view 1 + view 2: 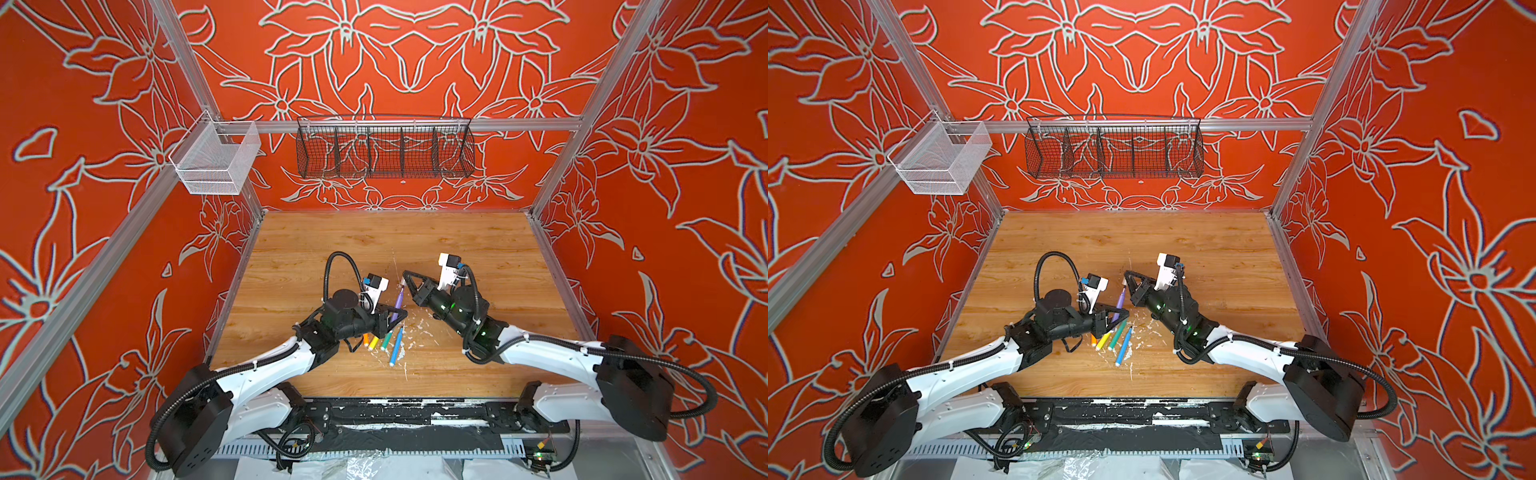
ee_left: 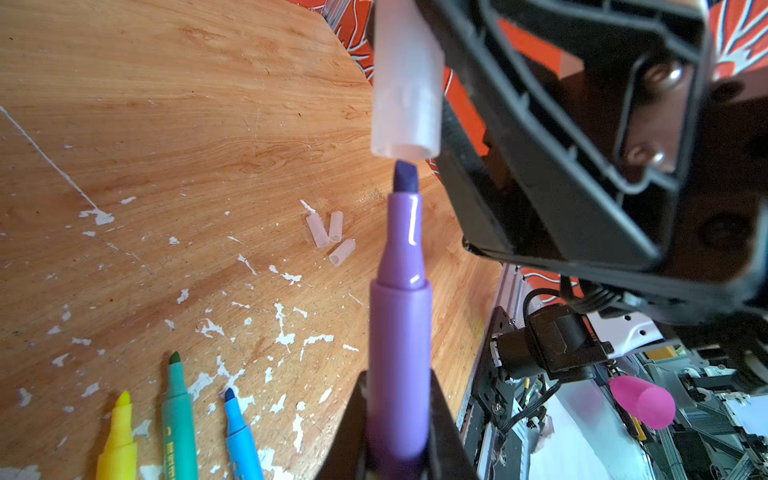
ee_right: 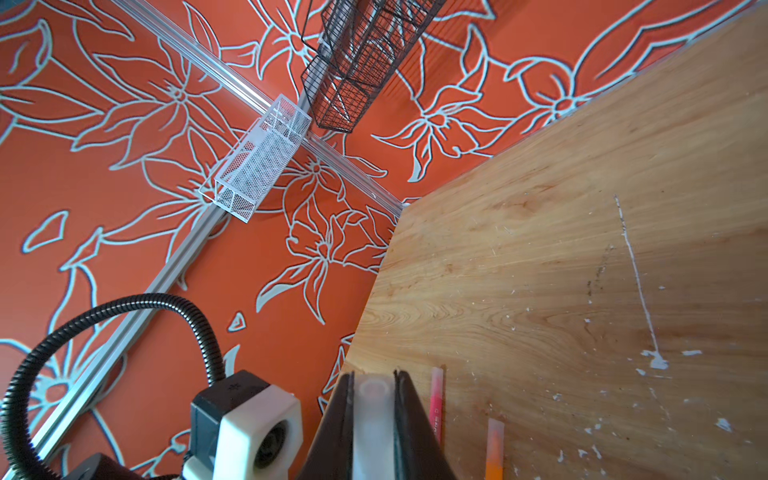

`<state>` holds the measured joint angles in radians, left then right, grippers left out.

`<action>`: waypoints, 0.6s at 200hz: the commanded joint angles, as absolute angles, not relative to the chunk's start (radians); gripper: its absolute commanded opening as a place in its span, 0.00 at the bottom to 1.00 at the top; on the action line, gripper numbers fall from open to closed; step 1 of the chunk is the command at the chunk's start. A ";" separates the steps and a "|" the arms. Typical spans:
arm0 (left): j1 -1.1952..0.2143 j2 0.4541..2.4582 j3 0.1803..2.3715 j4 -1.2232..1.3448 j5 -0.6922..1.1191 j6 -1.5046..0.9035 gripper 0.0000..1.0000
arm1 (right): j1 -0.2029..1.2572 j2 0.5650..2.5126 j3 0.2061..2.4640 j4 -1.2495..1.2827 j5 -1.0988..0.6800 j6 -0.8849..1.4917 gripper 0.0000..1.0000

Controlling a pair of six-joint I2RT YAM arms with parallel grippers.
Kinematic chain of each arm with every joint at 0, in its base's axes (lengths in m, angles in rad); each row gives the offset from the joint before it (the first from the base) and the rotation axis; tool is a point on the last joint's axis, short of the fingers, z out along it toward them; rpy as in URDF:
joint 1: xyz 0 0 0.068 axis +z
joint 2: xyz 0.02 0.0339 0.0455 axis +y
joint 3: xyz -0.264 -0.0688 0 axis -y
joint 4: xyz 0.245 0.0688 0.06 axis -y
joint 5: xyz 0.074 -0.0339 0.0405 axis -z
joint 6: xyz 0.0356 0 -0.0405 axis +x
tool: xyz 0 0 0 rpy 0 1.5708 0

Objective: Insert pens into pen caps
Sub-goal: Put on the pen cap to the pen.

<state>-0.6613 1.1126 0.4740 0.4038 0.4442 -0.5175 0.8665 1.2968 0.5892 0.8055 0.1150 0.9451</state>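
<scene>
Left wrist view: left tool (image 2: 398, 399) grips purple pen (image 2: 399, 324), tip just short of the cap (image 2: 405, 104) pinched in right tool (image 3: 373, 386), not yet in; three caps (image 2: 330, 235) loose on worktop (image 2: 166, 104), yellow (image 2: 118, 440), green (image 2: 178, 415), blue (image 2: 241, 436) pens bare at left tool's 9 o'clock; pink (image 3: 436, 399), orange (image 3: 494, 453) look capped

A robotics lab cell: aluminium frame (image 1: 519, 124), printed orange walls (image 1: 415, 54), paint-flecked wooden tabletop (image 1: 374, 241).
</scene>
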 commanded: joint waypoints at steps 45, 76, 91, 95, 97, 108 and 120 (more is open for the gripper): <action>-0.663 1.076 0.475 0.394 0.424 -0.513 0.00 | 0.890 1.309 0.594 0.875 0.149 0.965 0.15; -0.664 1.063 0.473 0.392 0.418 -0.512 0.00 | 0.890 1.325 0.589 0.879 0.149 0.976 0.15; -0.663 1.058 0.474 0.384 0.409 -0.510 0.00 | 0.890 1.329 0.588 0.883 0.146 0.983 0.15; -0.663 1.056 0.474 0.381 0.406 -0.507 0.00 | 0.890 1.332 0.589 0.886 0.145 0.983 0.15; -0.663 1.055 0.473 0.381 0.404 -0.507 0.00 | 0.890 1.332 0.589 0.886 0.144 0.984 0.15; -0.663 1.052 0.472 0.377 0.397 -0.506 0.00 | 0.891 1.336 0.589 0.893 0.143 0.984 0.15; -0.663 1.049 0.471 0.376 0.392 -0.504 0.00 | 0.891 1.338 0.588 0.894 0.142 0.990 0.15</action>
<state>-0.6613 1.0687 0.4740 0.3790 0.4122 -0.5167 0.8841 1.3289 0.5896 0.8528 0.1310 0.9627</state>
